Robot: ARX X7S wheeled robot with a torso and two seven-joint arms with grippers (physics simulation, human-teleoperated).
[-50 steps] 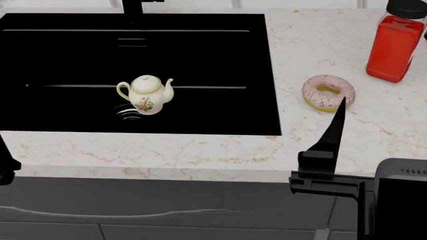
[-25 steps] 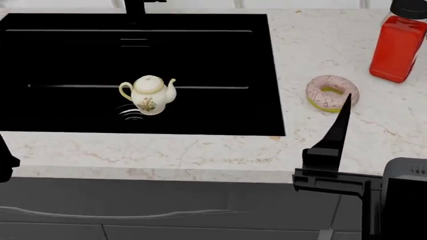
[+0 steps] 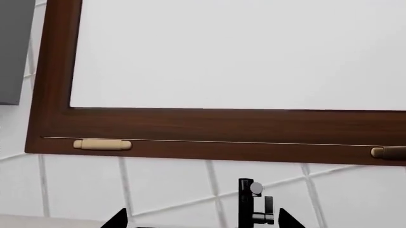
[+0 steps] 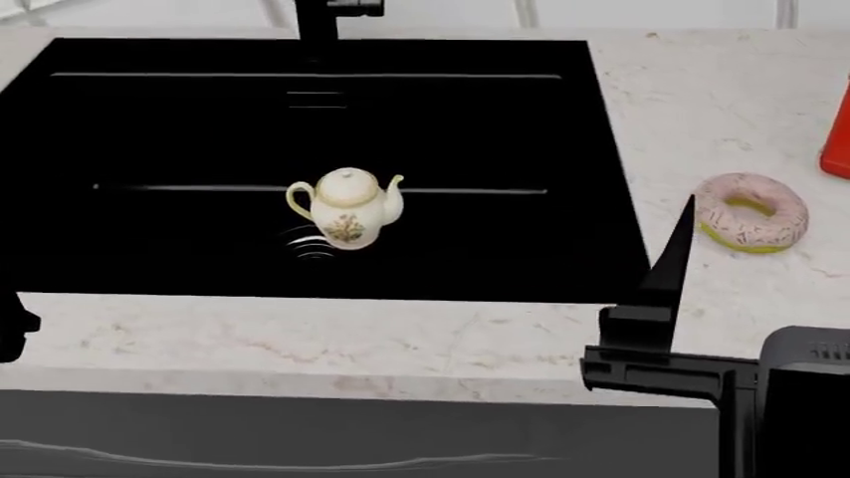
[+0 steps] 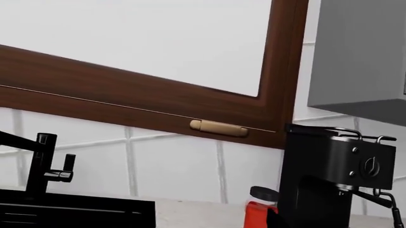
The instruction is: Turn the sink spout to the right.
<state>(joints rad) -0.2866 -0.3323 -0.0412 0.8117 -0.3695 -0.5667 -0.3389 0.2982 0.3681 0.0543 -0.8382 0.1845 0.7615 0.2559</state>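
We list a glossy black rectangular sink (image 4: 159, 129) in pale veined marble counter (image 4: 398, 344), the matte black sink spout (image 4: 318, 15) at its far rim, a cream teapot (image 4: 345, 207) within, a pink doughnut (image 4: 753, 211) beside, our right gripper (image 4: 671, 259) near the front edge, its spread indeterminable.

Materials and finishes. The sink (image 4: 159, 129) was a glossy black basin set in a pale, veined marble surface (image 4: 398, 344) with a smooth polish. The sink spout (image 5: 37, 164), left of the right pincer (image 4: 664, 289), showed matte black metal. The teapot (image 4: 345, 207) looked like glazed cream ceramic with a painted motif. The donut (image 4: 751, 211), just beyond the right pincer, carried dull pink icing. The window frame (image 3: 209, 128) was dark, satin-finished wood with brass-coloured hinges (image 3: 101, 144); the wall tiles (image 3: 165, 190) were smooth white.
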